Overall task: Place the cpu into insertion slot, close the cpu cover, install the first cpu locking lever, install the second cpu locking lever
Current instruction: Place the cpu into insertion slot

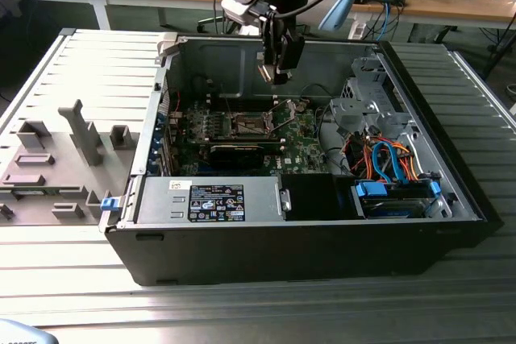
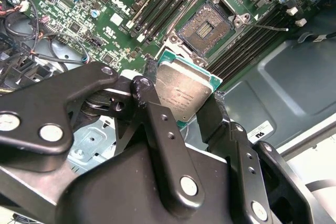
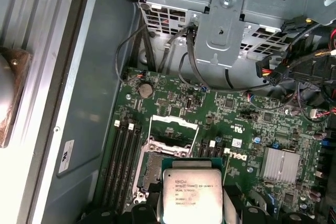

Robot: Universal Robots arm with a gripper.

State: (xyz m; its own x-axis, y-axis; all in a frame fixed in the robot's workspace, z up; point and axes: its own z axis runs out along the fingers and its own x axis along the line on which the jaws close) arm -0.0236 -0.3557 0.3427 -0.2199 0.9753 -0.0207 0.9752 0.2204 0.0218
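Silver print-topped cpu [image 2: 184, 94] clamped in hand [image 1: 274, 76]; insertion slot [image 2: 206, 24] uncovered.

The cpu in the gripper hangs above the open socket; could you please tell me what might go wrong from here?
1. The gripper pinches the cpu by its edges alone, well above the insertion slot; a slip could drop it onto the exposed contacts.
2. The raised cpu cover and a locking lever stand close beside the slot, so an off-centre or rotated descent might catch on them.
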